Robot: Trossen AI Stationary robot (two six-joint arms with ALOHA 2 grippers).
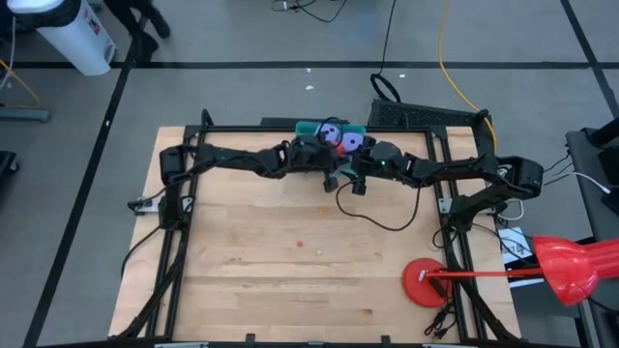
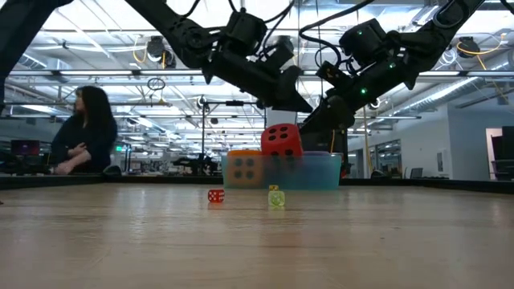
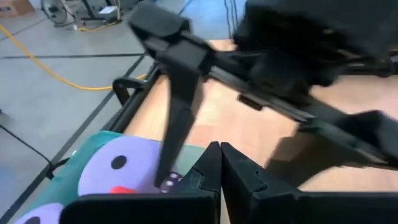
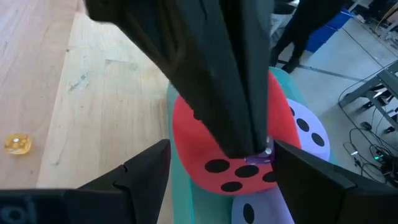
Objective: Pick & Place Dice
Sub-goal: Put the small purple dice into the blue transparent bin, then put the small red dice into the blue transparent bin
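Dice mostly in the tub at the table's far edge

Left claw [image 3: 220, 163] is pressed together above the tub [image 2: 321, 172]; the orange die [image 2: 244, 168] and two purple dice [image 4: 305, 130] sit inside, the red die [image 4: 249, 162] on top, between the right claw's [image 4: 221, 163] apart fingers, ungripped.

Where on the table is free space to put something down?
Most of the wooden table is bare, from the two tiny dice to the near edge. Crowded: the far edge, where both grippers meet over the teal bin; the red disc occupies the right corner.
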